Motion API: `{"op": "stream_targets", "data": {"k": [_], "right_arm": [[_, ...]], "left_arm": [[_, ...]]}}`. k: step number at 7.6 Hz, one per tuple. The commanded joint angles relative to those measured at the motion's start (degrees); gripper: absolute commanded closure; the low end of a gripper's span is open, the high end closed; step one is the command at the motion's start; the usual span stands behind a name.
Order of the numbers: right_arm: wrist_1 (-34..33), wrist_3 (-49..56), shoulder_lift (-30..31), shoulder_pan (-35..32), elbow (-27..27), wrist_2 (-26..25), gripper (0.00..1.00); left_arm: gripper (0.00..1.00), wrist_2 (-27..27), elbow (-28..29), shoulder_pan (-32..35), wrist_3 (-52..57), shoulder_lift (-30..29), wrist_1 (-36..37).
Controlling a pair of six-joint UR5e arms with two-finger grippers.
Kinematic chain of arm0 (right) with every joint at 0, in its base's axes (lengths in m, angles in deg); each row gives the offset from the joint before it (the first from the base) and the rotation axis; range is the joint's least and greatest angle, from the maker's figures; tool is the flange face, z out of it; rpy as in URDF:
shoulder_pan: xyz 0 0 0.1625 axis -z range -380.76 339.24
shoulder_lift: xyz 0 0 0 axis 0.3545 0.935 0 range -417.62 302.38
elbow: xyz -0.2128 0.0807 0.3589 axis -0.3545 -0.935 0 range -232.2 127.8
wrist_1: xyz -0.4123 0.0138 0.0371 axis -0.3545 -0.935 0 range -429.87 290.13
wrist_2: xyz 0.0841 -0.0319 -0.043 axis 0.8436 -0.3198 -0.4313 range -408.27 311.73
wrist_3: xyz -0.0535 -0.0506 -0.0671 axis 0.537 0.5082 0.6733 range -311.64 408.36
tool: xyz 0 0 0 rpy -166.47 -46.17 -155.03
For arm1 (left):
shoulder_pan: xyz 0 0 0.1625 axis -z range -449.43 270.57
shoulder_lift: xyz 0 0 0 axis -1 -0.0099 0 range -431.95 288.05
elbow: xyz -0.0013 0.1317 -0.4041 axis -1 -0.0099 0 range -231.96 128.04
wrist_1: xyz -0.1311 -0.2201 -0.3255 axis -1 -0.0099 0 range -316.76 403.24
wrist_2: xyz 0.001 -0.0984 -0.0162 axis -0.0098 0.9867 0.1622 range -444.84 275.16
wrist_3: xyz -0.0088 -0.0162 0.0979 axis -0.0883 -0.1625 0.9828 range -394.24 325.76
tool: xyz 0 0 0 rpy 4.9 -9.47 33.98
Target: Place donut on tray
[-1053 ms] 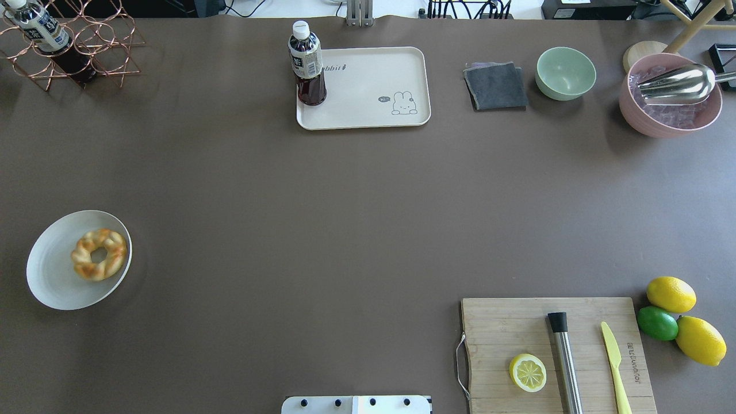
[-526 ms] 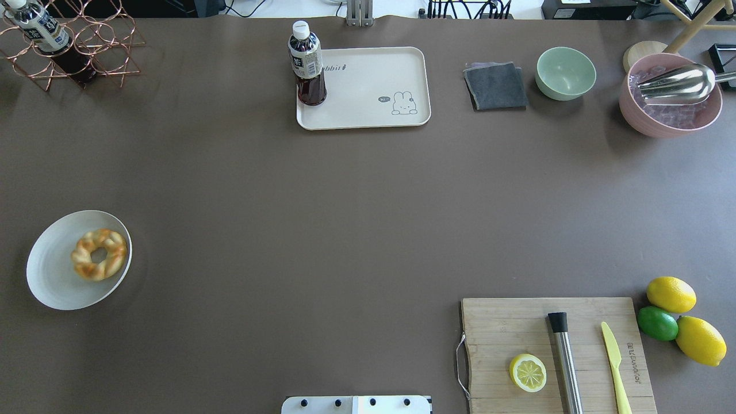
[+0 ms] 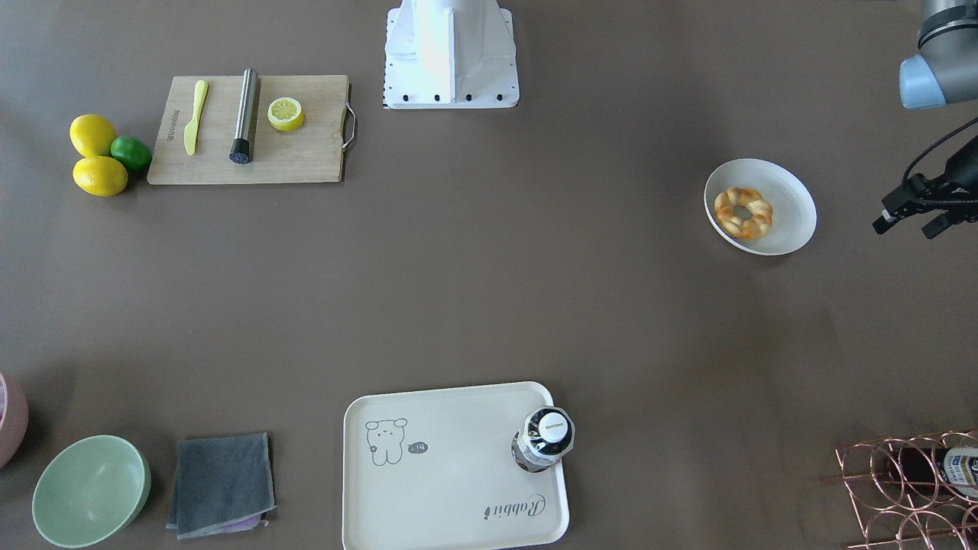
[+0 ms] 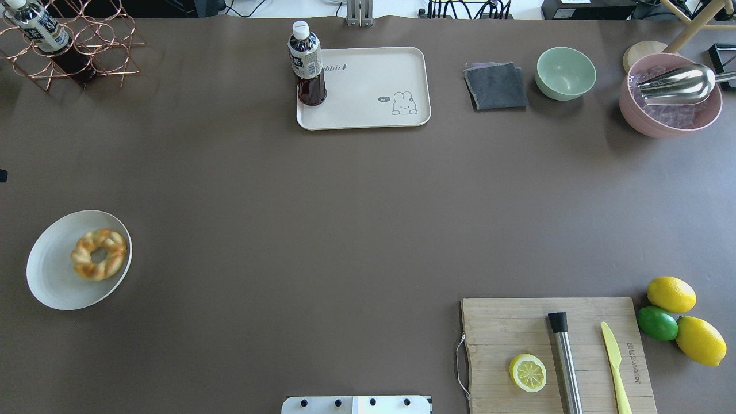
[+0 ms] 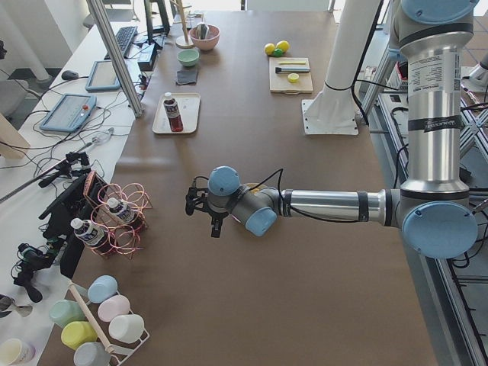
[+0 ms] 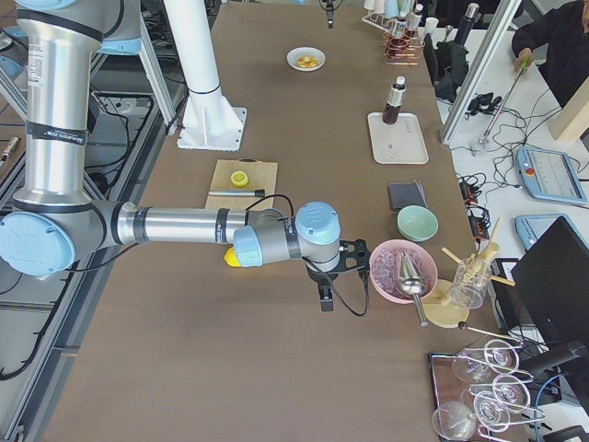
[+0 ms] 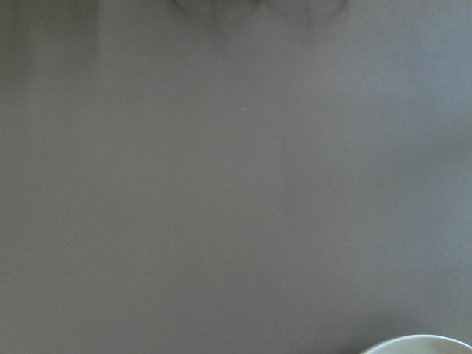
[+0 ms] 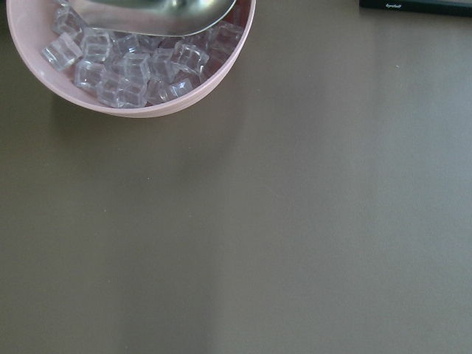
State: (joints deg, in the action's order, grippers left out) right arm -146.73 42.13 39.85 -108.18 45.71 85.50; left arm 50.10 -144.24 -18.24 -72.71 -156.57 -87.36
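The donut [image 4: 99, 262] lies in a shallow white plate [image 4: 52, 282] at the table's left side; it also shows in the front-facing view [image 3: 743, 211]. The cream rabbit tray [image 4: 374, 86] sits at the far middle, with a dark tea bottle [image 4: 307, 63] standing on its left end. My left gripper [image 3: 908, 226] hovers open and empty, outboard of the plate and apart from it; only a dark tip [image 4: 2, 175] shows at the overhead view's left edge. My right gripper [image 6: 327, 276] hangs beside the pink bowl; it is open.
A copper wire rack [image 4: 86, 46] with a bottle stands far left. A grey cloth [image 4: 495, 86], a green bowl [image 4: 566, 72] and a pink bowl of ice with a scoop [image 4: 670, 95] stand far right. A cutting board [image 4: 558, 353] with a lemon half, muddler and knife sits near right.
A dark tip of my left gripper has come into the overhead view at the left edge, above the plate. Nothing on the table has moved.
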Motion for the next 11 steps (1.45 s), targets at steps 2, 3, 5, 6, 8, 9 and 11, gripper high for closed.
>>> {"op": "stream_targets", "data": {"k": [2,3,5,6,8,9,11], "right_arm": [[0.0,-0.8,-0.1,0.1,-0.1,-0.1,0.00],[0.0,-0.8,-0.3,0.1,-0.2,-0.1,0.00],[0.0,-0.8,-0.5,0.1,-0.3,-0.1,0.00],[0.0,-0.8,-0.7,0.1,-0.3,-0.1,0.00],[-0.1,-0.8,-0.7,0.1,-0.3,-0.1,0.00],[-0.1,-0.8,-0.7,0.1,-0.4,-0.1,0.00],[-0.1,-0.8,-0.7,0.1,-0.4,-0.1,0.00]], "left_arm": [[0.02,-4.3,2.4,-11.3,-9.7,3.0,-13.7],[0.02,-4.6,4.8,-13.3,-11.8,3.0,-17.6],[0.08,-4.6,8.8,-14.1,-12.2,3.1,-24.3],[0.19,-4.6,8.9,-14.4,-12.9,3.1,-24.5],[0.40,-4.6,8.9,-14.9,-12.8,3.1,-25.1],[0.40,-4.7,9.4,-15.6,-12.8,3.2,-26.5],[0.44,-4.6,9.4,-16.0,-12.8,3.2,-26.6]]}}
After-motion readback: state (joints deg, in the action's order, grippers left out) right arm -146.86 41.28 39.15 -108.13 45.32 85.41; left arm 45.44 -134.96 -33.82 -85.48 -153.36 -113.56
